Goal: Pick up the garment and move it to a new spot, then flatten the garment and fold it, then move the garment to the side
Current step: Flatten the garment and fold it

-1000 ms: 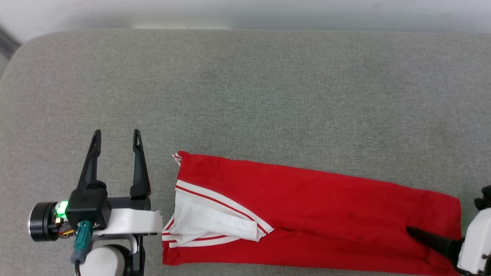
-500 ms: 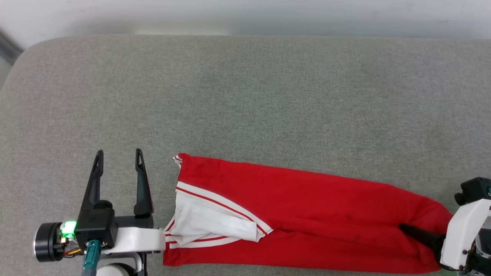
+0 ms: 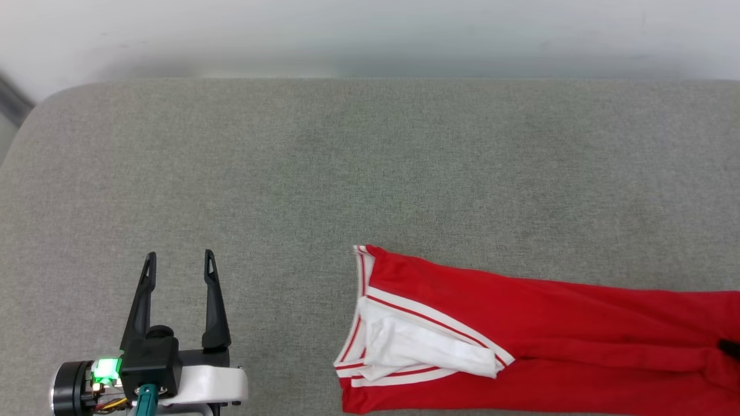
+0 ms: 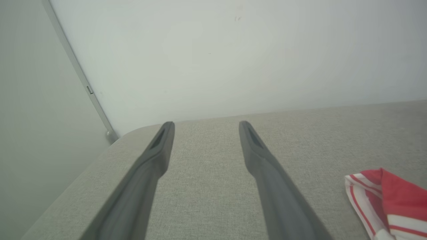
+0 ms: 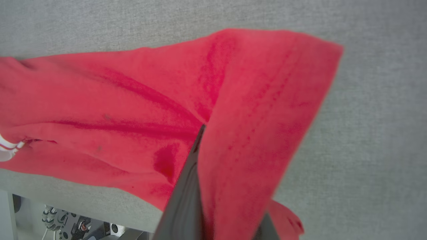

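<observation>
Along the near edge of the grey cushion [image 3: 370,173], the garment [image 3: 520,323] lies as a long red band. It runs from the middle of the head view out past its right edge. Its left end carries a white sleeve [image 3: 428,349] with red-and-white striped trim, folded flat on the red cloth.

At the far right, a dark tip of the right gripper [image 3: 729,348] sits in the cloth, and creases run toward it. From the right wrist, its fingers [image 5: 186,193] are pressed together on a fold of the red cloth. The cloth drapes over them and hides most of the second finger. One blurred corner of the cloth reaches up that view over the cushion.

Low on the left of the head view, the left gripper [image 3: 178,263] hangs over bare cushion, well apart from the sleeve end. Its fingers are spread wide with nothing between them. From the left wrist, those fingers [image 4: 146,173] point toward a pale wall [image 4: 233,50], and the striped trim shows at the lower right corner.
</observation>
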### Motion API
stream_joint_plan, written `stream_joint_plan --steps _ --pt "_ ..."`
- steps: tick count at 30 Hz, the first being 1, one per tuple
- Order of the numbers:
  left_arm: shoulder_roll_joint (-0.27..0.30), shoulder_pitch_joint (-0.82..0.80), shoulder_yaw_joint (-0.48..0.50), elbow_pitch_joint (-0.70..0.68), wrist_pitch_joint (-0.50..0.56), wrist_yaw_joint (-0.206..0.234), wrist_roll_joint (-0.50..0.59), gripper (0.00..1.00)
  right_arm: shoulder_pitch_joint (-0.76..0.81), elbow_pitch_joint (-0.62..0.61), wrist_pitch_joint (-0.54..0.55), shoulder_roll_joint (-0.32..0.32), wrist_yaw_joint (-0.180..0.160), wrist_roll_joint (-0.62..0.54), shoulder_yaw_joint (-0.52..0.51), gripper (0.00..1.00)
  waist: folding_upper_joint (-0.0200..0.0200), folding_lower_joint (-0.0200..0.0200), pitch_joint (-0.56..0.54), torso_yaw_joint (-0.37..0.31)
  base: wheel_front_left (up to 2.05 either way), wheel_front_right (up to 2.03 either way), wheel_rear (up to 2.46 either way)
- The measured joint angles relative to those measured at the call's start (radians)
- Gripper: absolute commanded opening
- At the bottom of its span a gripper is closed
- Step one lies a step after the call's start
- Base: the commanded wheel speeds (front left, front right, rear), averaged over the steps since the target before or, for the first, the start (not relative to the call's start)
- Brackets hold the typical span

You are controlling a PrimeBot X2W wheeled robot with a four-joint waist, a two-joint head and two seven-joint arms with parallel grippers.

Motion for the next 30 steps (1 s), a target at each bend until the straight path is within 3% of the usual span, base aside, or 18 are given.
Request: stream_joint_plan --steps 7,14,22,30 --pt "0.002 0.028 0.006 -0.002 0.0 0.003 0.001 1.0 0.03 -0.08 0.07 0.0 0.0 0.015 -0.03 0.0 0.0 0.0 -0.028 -0.01 0.0 0.0 0.0" --pt "0.006 0.039 0.006 -0.005 0.0 0.0 0.001 1.0 0.024 -0.304 0.169 0.092 0.0 0.02 0.019 0.0 0.0 0.0 -0.024 -0.018 0.0 0.0 0.0" --pt "0.004 0.02 0.002 0.002 0.0 -0.003 0.001 1.0 -0.115 -0.408 0.242 0.187 0.0 -0.047 0.206 0.0 0.0 0.0 -0.008 -0.009 0.0 0.0 0.0" --pt "0.001 -0.003 0.006 0.007 0.0 -0.012 -0.001 1.0 -0.295 -0.317 0.214 0.245 0.0 -0.109 0.436 0.0 0.0 0.0 0.015 0.006 0.0 0.0 0.0"
